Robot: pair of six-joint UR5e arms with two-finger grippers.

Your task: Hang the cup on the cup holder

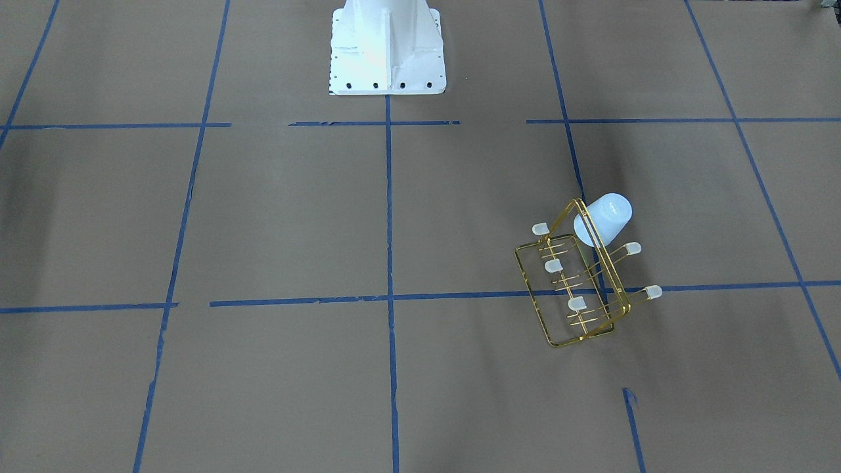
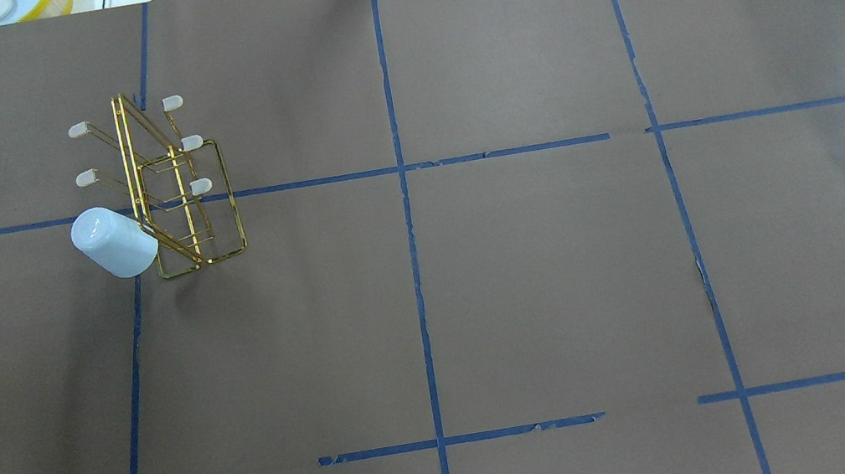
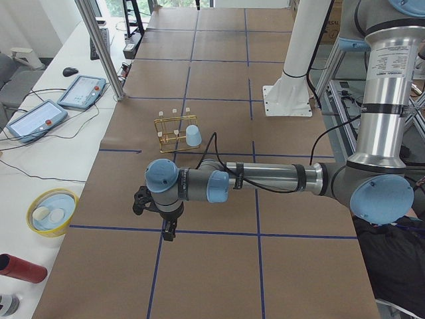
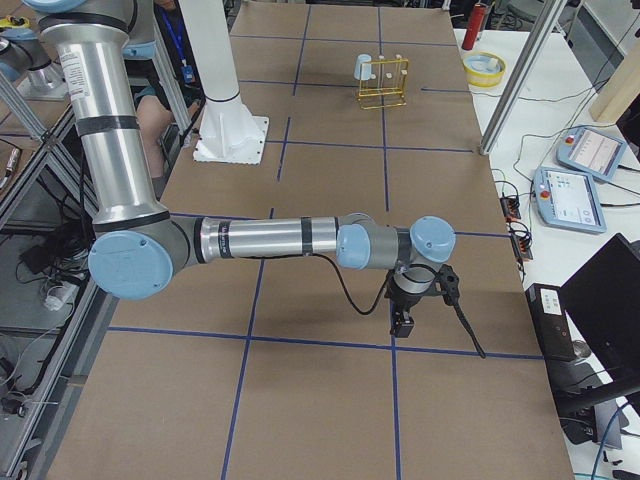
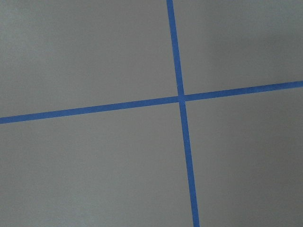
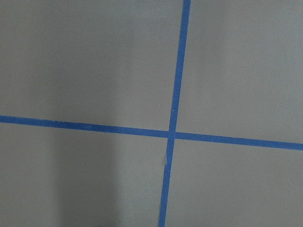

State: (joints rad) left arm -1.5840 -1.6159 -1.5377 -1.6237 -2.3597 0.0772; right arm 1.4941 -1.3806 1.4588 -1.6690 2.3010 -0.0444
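Observation:
The gold wire cup holder (image 2: 182, 192) stands on the table's left half in the overhead view, with white-capped prongs to both sides. It also shows in the front-facing view (image 1: 578, 289). The pale blue-white cup (image 2: 114, 242) sits upside down and tilted over the prong at the rack's near left corner; in the front-facing view the cup (image 1: 603, 219) leans against the frame. My left gripper (image 3: 169, 232) shows only in the exterior left view, far from the rack, well above the paper. My right gripper (image 4: 403, 322) shows in the exterior right view, and its tip at the top edge of the exterior left view. I cannot tell whether either is open or shut.
Brown paper with blue tape lines covers the table. The white robot base (image 1: 386, 46) stands at mid-table. A yellow bowl (image 3: 52, 211), a red cylinder (image 3: 20, 268) and teach pendants (image 3: 83, 90) lie off the table's far edge. A metal post (image 3: 99, 46) rises there.

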